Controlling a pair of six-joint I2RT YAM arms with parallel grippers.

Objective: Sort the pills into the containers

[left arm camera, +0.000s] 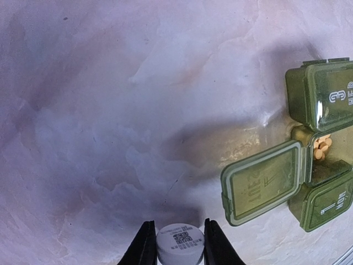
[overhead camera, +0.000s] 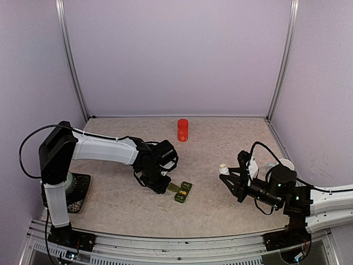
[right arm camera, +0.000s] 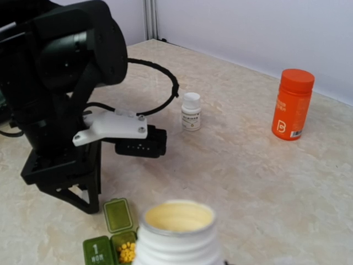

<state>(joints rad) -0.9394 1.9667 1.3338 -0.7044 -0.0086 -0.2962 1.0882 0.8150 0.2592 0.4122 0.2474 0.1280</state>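
Note:
The dark green containers [overhead camera: 182, 191] lie on the table in a strip. Its middle lid [left arm camera: 263, 183] is open, and yellow pills [left arm camera: 321, 147] fill the middle compartment [right arm camera: 127, 253]. The two end lids are closed. My left gripper [left arm camera: 180, 244] points down just left of the strip [overhead camera: 159, 185], shut on a white bottle cap [left arm camera: 180, 242] with a printed label on top. My right gripper [overhead camera: 226, 175] holds an open white bottle [right arm camera: 176, 232], whose mouth faces up; its fingers are hidden in the right wrist view.
An orange bottle [overhead camera: 182, 130] stands at the back centre of the table. A small closed white bottle [right arm camera: 191, 111] stands beyond the left arm [right arm camera: 60, 83]. Purple walls enclose the table on three sides.

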